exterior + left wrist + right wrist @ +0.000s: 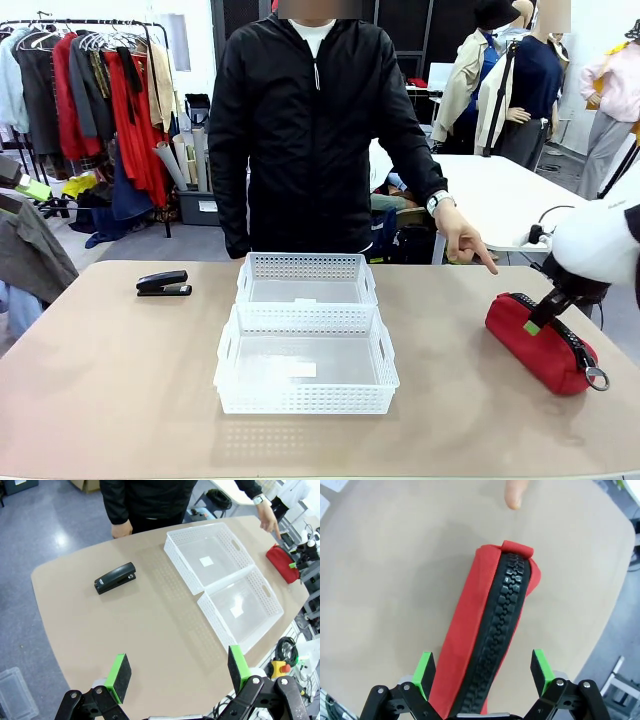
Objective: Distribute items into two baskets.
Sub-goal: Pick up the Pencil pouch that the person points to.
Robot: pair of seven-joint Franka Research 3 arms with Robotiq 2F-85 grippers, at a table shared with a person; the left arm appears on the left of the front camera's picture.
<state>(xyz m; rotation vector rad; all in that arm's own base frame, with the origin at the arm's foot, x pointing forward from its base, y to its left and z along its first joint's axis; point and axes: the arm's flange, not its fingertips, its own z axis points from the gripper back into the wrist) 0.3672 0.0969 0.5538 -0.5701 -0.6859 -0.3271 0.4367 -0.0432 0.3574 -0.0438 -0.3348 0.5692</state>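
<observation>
Tan table [100,400] — red pouch [467,630], black-zippered, lies between the wide-spread fingers of the right gripper [482,656].

The tan table [100,400] bears a stapler [163,284], two baskets [305,398] and a red pouch [525,347].

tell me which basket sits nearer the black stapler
The far basket, behind its twin: the stapler lies level with it, off its left end, while the near basket sits farther forward, toward the robot.

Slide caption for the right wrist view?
Open right claw poised over the red pouch on the tan table; a person's fingertip points nearby.
</observation>
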